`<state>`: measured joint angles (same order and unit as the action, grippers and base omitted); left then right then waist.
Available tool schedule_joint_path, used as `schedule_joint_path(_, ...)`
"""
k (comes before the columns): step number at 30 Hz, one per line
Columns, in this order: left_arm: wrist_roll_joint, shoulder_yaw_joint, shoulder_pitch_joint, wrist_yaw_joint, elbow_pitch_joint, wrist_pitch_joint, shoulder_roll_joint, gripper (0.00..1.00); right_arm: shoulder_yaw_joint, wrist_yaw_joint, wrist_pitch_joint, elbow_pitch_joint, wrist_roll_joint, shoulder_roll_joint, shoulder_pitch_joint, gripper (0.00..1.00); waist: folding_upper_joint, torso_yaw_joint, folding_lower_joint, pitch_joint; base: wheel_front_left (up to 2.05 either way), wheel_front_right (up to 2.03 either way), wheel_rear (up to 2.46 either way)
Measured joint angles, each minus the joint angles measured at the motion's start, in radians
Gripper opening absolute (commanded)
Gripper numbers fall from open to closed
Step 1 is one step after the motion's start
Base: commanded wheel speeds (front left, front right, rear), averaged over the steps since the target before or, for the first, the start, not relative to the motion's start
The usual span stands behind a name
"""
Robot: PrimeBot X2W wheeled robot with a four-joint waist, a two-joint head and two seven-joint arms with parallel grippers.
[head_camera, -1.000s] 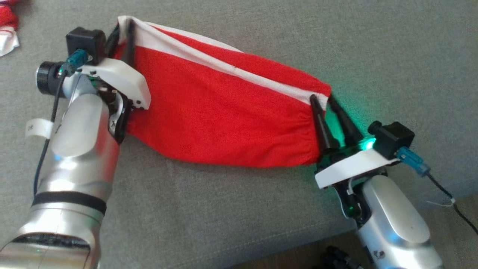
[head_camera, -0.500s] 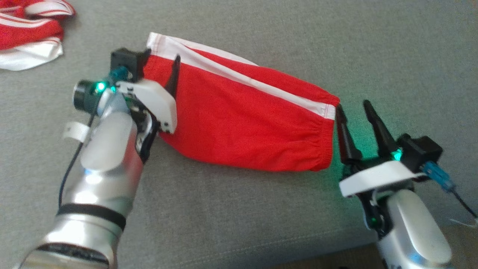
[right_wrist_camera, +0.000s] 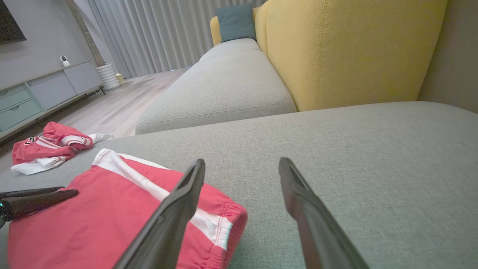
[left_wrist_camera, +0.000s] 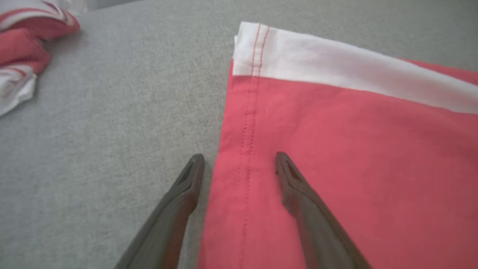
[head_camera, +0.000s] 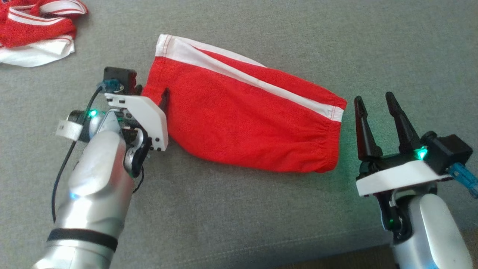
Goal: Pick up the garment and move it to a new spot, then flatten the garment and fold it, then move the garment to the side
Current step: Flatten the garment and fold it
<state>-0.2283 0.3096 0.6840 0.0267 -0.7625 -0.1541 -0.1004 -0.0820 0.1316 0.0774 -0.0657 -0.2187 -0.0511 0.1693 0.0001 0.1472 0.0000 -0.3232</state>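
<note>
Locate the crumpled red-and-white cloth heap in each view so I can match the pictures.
Head view: crumpled red-and-white cloth heap, top left corner.
Left wrist view: heap at the upper left edge.
Right wrist view: heap at the left edge, mid-height.
Shared landmark: the flat red shorts with a white side stripe.

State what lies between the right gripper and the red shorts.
Just bare grey cushion, shown in the head view; the open right gripper does not touch the shorts.

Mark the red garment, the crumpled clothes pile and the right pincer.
red garment (head_camera: 242, 123), head view, middle of the red panel.
crumpled clothes pile (head_camera: 35, 28), head view, red fold near its middle.
right pincer (head_camera: 374, 96), head view, midway between its open fingertips.
</note>
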Motion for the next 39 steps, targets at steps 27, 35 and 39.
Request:
schedule_joint_path(27, -0.165, -0.076, -0.186, -0.002, 0.304, -0.166, -0.051, 0.0, 0.003, 0.0, -0.006, 0.02, -0.012, 0.002, -0.025, 1.0, 0.0, 0.022, 0.0, 0.011, 0.0, 0.0, 0.0)
schedule_joint_path(35, -0.223, -0.131, -0.388, -0.073, 0.475, -0.128, -0.029, 0.0, 0.031, 0.0, -0.018, 0.019, -0.002, 0.002, -0.045, 1.0, 0.0, -0.027, 0.0, 0.047, 0.0, 0.0, 0.0)
schedule_joint_path(39, -0.244, -0.126, -0.487, -0.097, 0.54, -0.121, 0.005, 0.0, 0.052, 0.0, -0.047, 0.022, 0.019, 0.002, -0.058, 1.0, 0.0, -0.058, 0.0, 0.069, 0.0, 0.0, 0.0)
